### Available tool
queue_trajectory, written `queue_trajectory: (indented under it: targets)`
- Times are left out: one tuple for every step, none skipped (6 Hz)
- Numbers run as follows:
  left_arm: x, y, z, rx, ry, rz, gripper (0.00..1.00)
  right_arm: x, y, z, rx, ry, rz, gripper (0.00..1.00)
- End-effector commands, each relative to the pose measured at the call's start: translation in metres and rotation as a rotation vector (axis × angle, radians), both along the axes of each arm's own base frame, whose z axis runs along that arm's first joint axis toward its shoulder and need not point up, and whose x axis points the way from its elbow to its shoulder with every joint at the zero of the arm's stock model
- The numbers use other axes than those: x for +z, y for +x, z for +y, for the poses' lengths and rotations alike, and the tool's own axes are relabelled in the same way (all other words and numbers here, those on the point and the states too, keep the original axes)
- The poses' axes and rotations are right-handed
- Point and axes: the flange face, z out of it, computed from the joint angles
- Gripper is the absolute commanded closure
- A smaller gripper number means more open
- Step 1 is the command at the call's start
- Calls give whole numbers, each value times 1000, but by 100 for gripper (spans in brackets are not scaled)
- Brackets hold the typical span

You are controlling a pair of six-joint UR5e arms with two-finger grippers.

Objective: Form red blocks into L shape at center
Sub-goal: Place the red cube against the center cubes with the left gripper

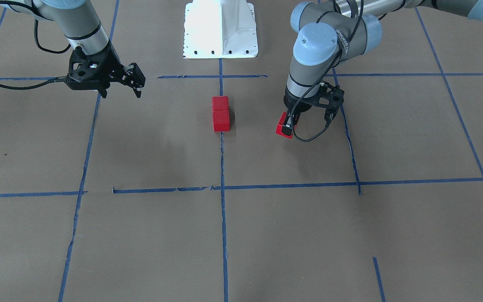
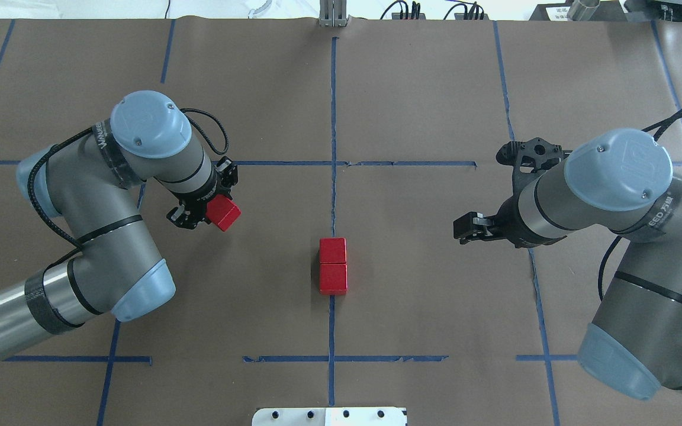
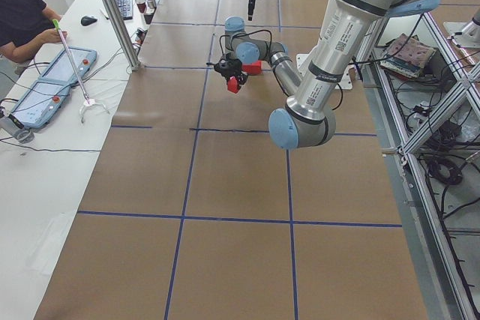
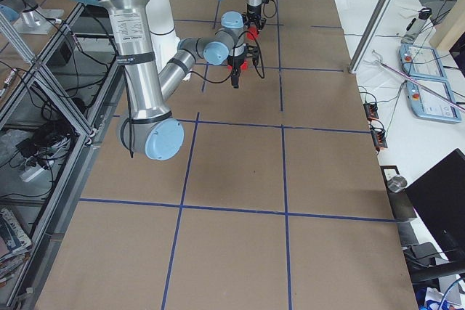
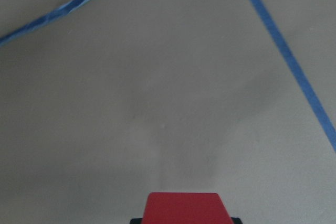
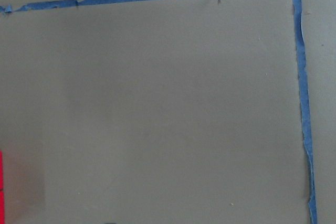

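Two red blocks, small matte cubes, sit flat at the center of the brown paper. The farther block and the nearer block touch face to face in a straight row of two along the blue tape line. The third red block is well apart on the robot's left, tilted and off the paper, pinched in the left gripper, so the L shape lacks its corner piece.

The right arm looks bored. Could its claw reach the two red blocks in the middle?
Probably yes: the right claw hangs open and empty, with only bare paper between it and the two red blocks.
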Motion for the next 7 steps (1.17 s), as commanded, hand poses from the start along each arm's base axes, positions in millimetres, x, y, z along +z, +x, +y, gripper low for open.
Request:
queue_trajectory:
  targets:
    - [-15,28,21,-149,-197,14,97,0,0,0,2,2,2,0]
    - [-22,30,22,-232,-277,25,97,1,-1,0,2,2,4,0]
    - [-27,39,29,-257,-310,33,98,1,-1,0,2,2,4,0]
    - [-31,54,43,-278,-341,38,98,1,-1,0,3,3,4,0]
    - [-37,78,46,-320,-319,32,98,2,-1,0,2,1,5,0]
    - [-38,86,42,-342,-336,53,98,2,-1,0,3,1,7,0]
    - [-42,96,39,-340,-335,56,98,2,-1,0,2,0,6,0]
